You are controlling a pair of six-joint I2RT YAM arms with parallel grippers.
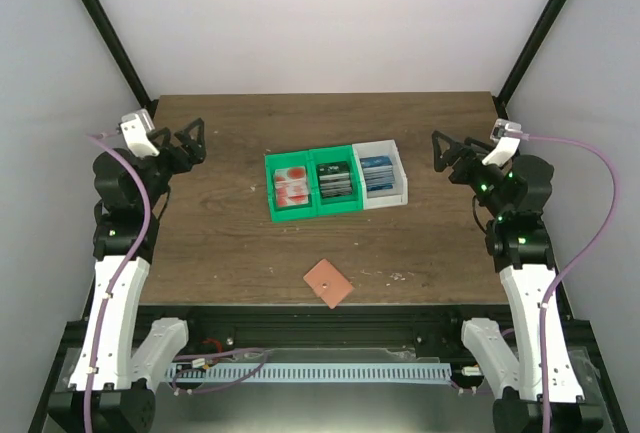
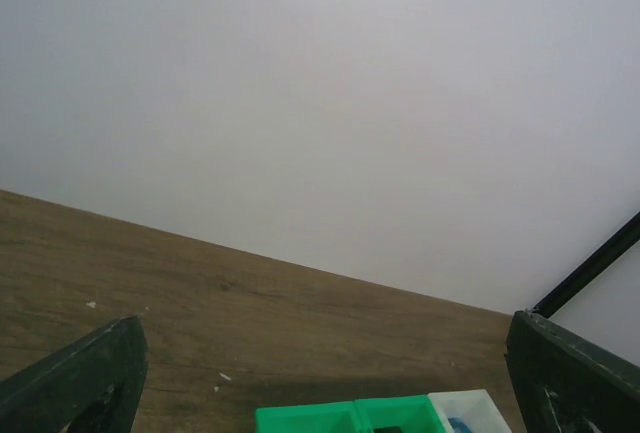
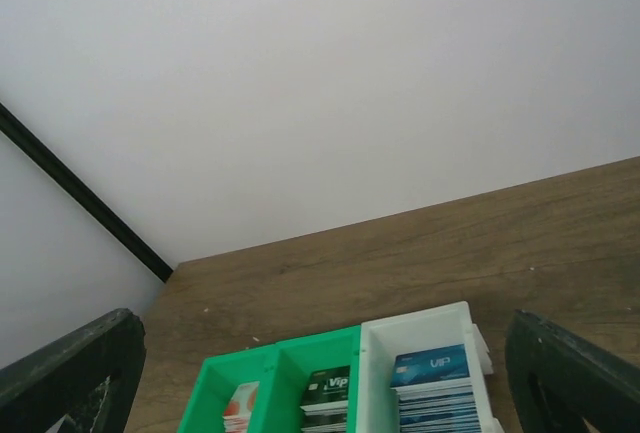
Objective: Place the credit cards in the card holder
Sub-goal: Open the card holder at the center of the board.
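The salmon-orange card holder (image 1: 329,283) lies flat and closed near the table's front edge. The credit cards stand in stacks in three bins behind it: red-and-white cards (image 1: 291,186), black cards (image 1: 334,180) and blue cards (image 1: 377,174). The right wrist view also shows the blue cards (image 3: 435,393), black cards (image 3: 328,398) and red-and-white cards (image 3: 240,408). My left gripper (image 1: 193,141) hovers open at the table's left side, well away from the bins. My right gripper (image 1: 441,153) hovers open just right of the white bin. Neither gripper has anything between its fingers.
A double green bin (image 1: 272,193) and a white bin (image 1: 400,181) sit side by side at mid-table. Black frame posts rise at the two back corners. White walls enclose the table. The left wrist view catches only the bins' far rims (image 2: 340,417).
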